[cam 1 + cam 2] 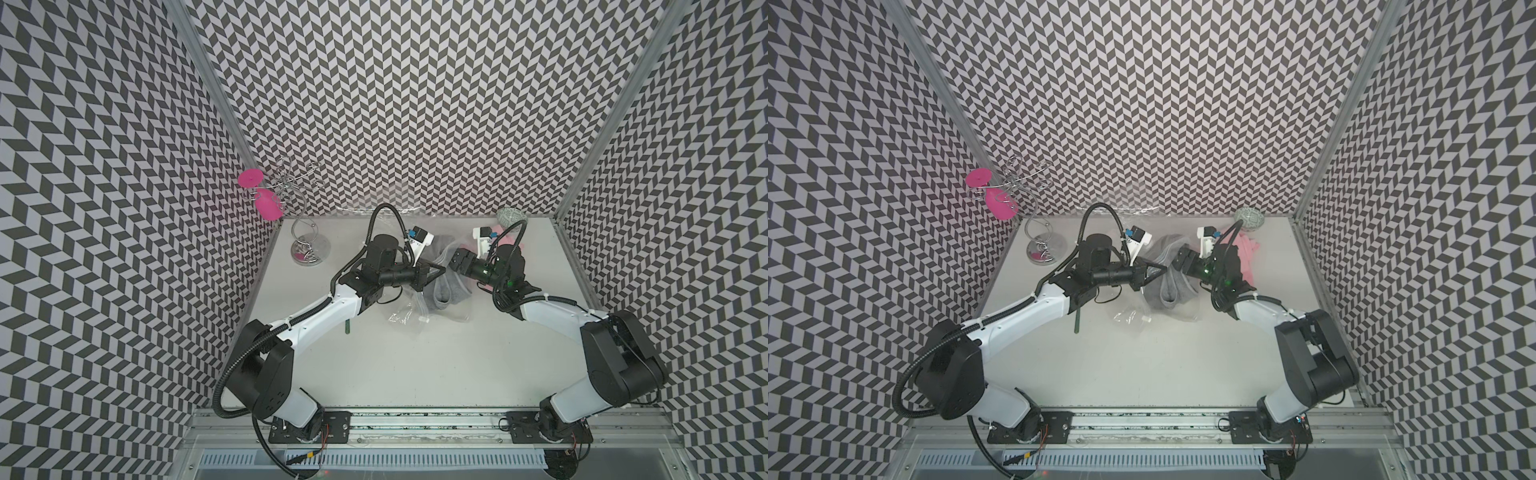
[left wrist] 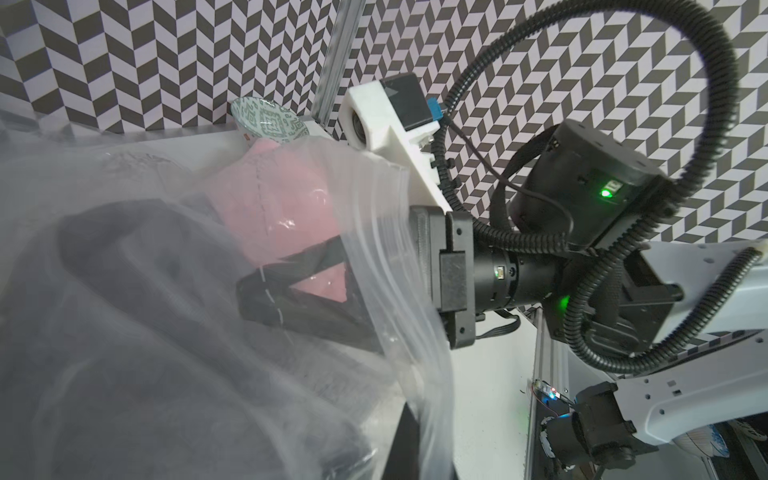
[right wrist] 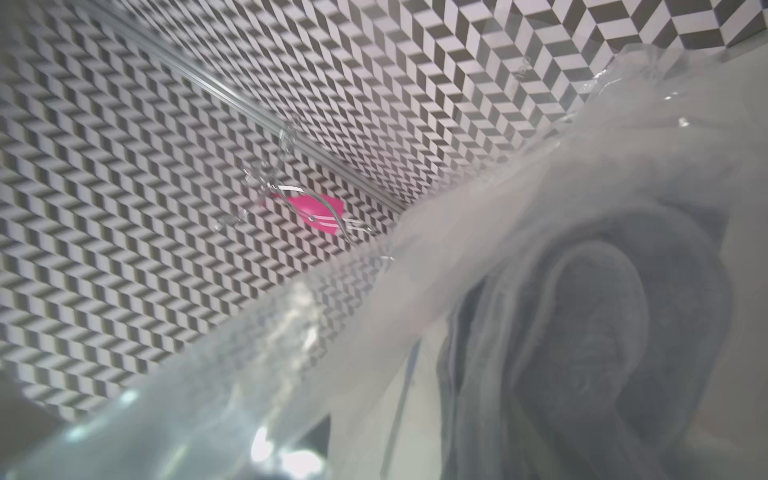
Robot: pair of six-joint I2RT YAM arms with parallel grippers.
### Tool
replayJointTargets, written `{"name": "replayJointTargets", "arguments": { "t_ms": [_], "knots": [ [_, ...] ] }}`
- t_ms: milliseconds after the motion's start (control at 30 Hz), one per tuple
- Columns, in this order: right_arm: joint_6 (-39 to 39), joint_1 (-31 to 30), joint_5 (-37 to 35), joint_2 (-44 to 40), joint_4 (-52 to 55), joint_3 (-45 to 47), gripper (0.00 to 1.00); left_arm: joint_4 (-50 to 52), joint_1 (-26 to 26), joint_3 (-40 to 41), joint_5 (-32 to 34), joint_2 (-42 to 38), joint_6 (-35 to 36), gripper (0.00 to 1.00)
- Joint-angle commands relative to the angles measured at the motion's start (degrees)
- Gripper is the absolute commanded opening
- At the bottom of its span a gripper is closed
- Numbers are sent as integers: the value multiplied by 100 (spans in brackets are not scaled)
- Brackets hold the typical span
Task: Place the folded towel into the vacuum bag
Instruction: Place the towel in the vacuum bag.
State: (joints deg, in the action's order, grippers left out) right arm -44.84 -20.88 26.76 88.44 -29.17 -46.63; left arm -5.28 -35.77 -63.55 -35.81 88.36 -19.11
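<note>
The fingers of the left gripper [image 1: 436, 272] are pressed together on the clear film of the large transparent crinkly vacuum bag [image 1: 399, 316]. The black fingers [image 2: 291, 291] of the right gripper [image 1: 455, 257] reach behind that film in the left wrist view; I cannot tell if they are apart. Between both grippers the grey folded towel [image 1: 440, 291] lies inside the bag, at the middle back part of the white table [image 1: 415, 374]. Behind the right gripper are a pink cloth [image 1: 509, 240] and a patterned bowl [image 1: 512, 216]. A chrome wire stand [image 1: 305, 245] is well apart, in the far left corner.
</note>
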Motion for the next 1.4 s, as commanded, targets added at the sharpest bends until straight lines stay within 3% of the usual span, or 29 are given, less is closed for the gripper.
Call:
{"name": "replayJointTargets", "arguments": {
  "t_ms": [0,133,233,300,400,500,600,800,900,1133,1367],
  "knots": [
    [415,-18,-706,-470,1026,182,77,-159,-63,-282,20,235,-67,0],
    [858,5,-1419,-1217,1927,564,76,-252,-62,-302,160,321,-166,0],
    [1236,5,-1714,-1888,2474,790,69,-271,-62,-316,204,365,-172,0],
    [1472,-21,-1639,-2233,2658,956,56,-268,-63,-326,250,401,-210,0],
    [1905,-188,-1278,-2442,2908,1071,25,-273,-79,-377,237,452,-229,0],
    [2436,-837,-1433,-2261,2974,1167,15,-289,-97,-441,199,482,-242,0],
    [2570,-1301,-1852,-1646,2925,1160,14,-276,-128,-537,128,496,-251,0],
    [1897,-1296,-1872,-523,1576,1284,14,-152,-200,-581,88,390,-155,0],
    [1883,-1254,-1867,107,1455,923,16,-60,-293,-554,-39,271,59,0],
    [1715,-1121,-1343,1540,812,-201,24,226,-474,-476,-464,125,457,0],
    [836,-930,-49,2771,-175,-1509,41,407,-475,-430,-935,41,837,0]
  ]
}}
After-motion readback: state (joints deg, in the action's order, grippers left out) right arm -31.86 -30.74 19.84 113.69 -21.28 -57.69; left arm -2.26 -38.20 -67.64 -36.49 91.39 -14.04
